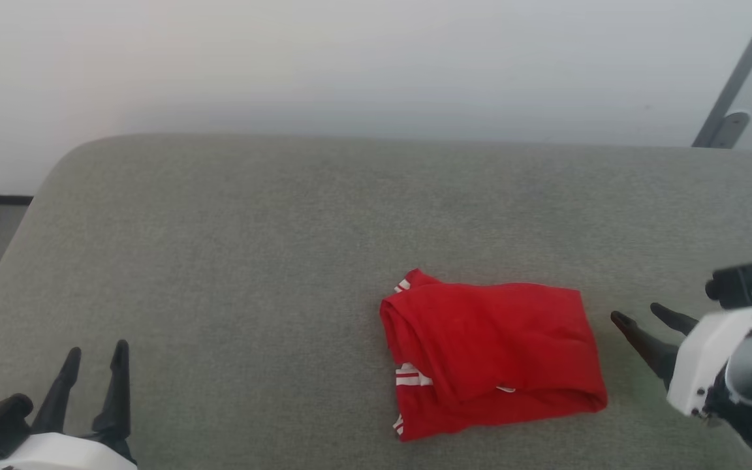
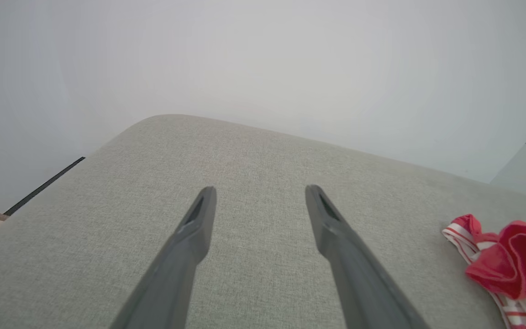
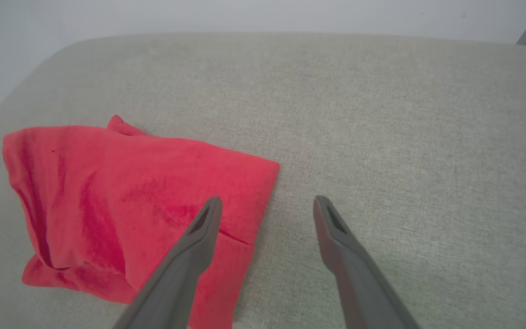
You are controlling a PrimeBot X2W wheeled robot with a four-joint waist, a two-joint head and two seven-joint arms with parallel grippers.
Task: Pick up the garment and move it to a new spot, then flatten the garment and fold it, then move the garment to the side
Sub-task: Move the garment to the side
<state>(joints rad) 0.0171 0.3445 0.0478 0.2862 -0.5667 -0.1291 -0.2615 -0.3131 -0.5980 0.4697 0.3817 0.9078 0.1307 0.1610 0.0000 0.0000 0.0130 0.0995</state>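
Garment, folded with sleeves mostly tucked under, lies just beyond my spread right fingers; left fingers spread, empty.

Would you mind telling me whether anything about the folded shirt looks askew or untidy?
Slightly: the shirt lies folded on the grey cushion, but its layers do not line up and striped trim pokes out along its left edge in the head view. No damage shows.
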